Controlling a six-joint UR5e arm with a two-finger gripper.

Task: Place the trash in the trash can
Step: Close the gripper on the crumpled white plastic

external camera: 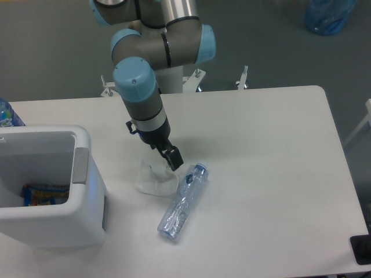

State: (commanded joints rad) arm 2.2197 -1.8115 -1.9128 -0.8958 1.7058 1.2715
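The crumpled white paper wad [152,179] lies on the table, just right of the trash can. The crushed clear bottle [182,202] lies beside it, bluish cap towards the back. My gripper [171,159] hangs over the wad's upper right edge, turned side-on to the camera. Its fingers look open with nothing held, and one finger hides most of the other. The white trash can [87,174] stands at the left with its grey side panel facing the wad.
A colourful packet [45,194] lies inside the bin. An upright bottle [7,114] shows at the left edge behind the bin. A blue bag [329,14] sits on the floor at top right. A dark object [362,249] is at the table's lower right corner.
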